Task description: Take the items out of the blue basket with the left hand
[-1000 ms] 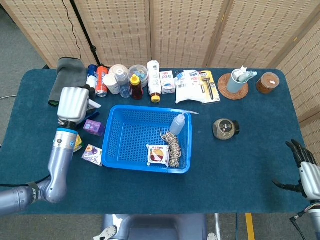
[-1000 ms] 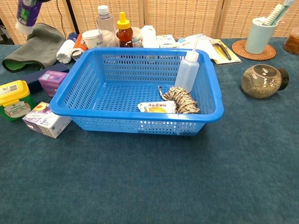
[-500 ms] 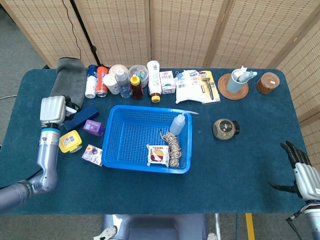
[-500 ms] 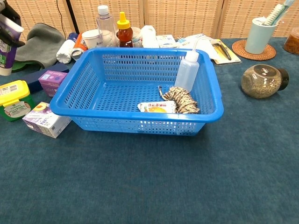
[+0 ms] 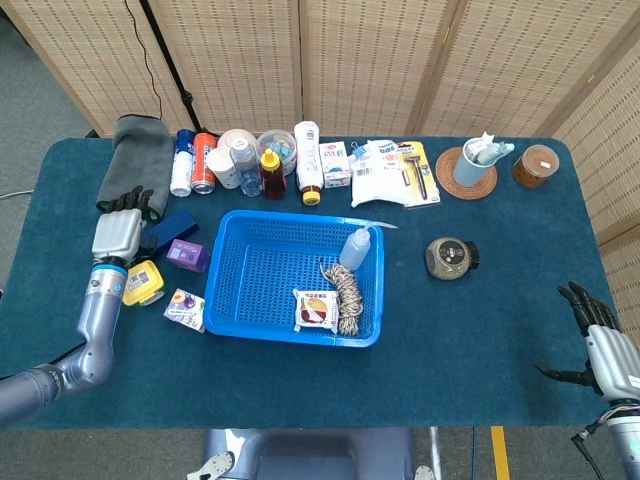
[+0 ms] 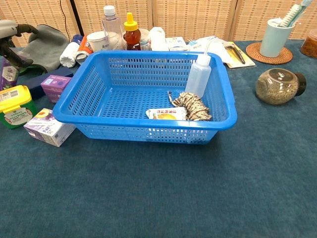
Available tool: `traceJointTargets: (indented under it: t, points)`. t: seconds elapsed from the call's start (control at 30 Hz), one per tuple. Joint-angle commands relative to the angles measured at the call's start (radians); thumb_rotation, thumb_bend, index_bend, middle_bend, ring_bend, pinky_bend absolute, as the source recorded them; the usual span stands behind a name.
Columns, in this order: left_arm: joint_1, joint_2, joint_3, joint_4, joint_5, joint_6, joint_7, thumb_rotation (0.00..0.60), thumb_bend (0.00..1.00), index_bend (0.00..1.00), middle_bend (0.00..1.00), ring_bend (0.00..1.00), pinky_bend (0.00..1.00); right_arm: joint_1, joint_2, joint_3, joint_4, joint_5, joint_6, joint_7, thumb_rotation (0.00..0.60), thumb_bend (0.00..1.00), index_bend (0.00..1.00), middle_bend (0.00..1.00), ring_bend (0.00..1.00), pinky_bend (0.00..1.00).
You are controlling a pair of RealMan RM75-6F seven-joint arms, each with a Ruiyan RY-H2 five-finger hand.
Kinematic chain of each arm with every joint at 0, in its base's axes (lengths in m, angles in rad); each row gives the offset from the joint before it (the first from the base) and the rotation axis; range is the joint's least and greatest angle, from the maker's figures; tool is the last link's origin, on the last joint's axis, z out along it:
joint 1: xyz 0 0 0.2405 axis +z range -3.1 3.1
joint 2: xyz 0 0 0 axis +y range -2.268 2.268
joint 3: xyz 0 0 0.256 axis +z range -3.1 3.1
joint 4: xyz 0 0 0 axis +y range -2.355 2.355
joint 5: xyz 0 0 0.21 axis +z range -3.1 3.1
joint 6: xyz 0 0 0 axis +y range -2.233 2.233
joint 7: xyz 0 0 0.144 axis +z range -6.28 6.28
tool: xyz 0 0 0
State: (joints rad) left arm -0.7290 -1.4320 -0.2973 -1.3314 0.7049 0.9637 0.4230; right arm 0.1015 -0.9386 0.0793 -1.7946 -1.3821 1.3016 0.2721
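The desk [image 5: 470, 330] is covered in dark blue cloth, and the blue basket [image 5: 240, 300] sits near its middle, well to the right of the left hand's fingers. Inside the basket, far from both hands, a clear squeeze bottle [image 5: 355, 247] leans at the back right corner, a ball of twine [image 5: 345, 290] lies just in front of it, and a small flat packet [image 5: 317, 309] rests beside the twine toward the front wall.

A grey towel [image 5: 135, 150] lies at the desk's far left corner, just beyond the left fingers.

The left hand [image 5: 118, 232] hovers low at the left edge of the desk. In the chest view its dark fingers [image 6: 11, 52] are open around a purple-and-white bottle [image 6: 8, 74], just released and standing just behind a yellow container [image 6: 15, 104].

Between those fingers and the basket sit a small purple box [image 5: 186, 254] and, nearer the front, a white carton [image 5: 184, 308].

The right hand [image 5: 600, 340] is at the far right edge, fingers spread apart and holding nothing.
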Motion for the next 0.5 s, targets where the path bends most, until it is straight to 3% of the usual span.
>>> traceJointTargets:
  t: [0.03, 0.33, 0.37, 0.43, 0.5]
  points:
    - [0.016, 0.033, -0.006, -0.061, 0.058, 0.052, -0.034, 0.600, 0.37, 0.00, 0.00, 0.00, 0.00, -0.001, 0.001, 0.001, -0.001, 0.000, 0.003, 0.001, 0.600, 0.00, 0.00, 0.00, 0.00, 0.00]
    - [0.023, 0.078, 0.006, -0.205, 0.217, 0.122, -0.062, 0.600, 0.24, 0.00, 0.01, 0.01, 0.03, -0.002, 0.004, 0.000, -0.003, -0.002, 0.007, 0.009, 0.600, 0.00, 0.00, 0.00, 0.00, 0.00]
    - [0.021, 0.072, 0.002, -0.215, 0.271, 0.149, -0.082, 0.600, 0.26, 0.04, 0.11, 0.07, 0.09, -0.002, 0.005, 0.000, -0.003, -0.001, 0.007, 0.011, 0.600, 0.00, 0.00, 0.00, 0.00, 0.00]
    - [0.014, 0.021, -0.012, -0.203, 0.390, 0.230, -0.147, 0.600, 0.37, 0.20, 0.35, 0.26, 0.20, -0.002, 0.005, 0.002, -0.002, 0.002, 0.007, 0.014, 0.600, 0.00, 0.00, 0.00, 0.00, 0.00]
    - [0.005, -0.004, -0.011, -0.182, 0.425, 0.245, -0.160, 0.600, 0.58, 0.48, 0.59, 0.44, 0.28, -0.002, 0.005, 0.002, -0.002, 0.002, 0.007, 0.016, 0.600, 0.00, 0.00, 0.00, 0.00, 0.00]
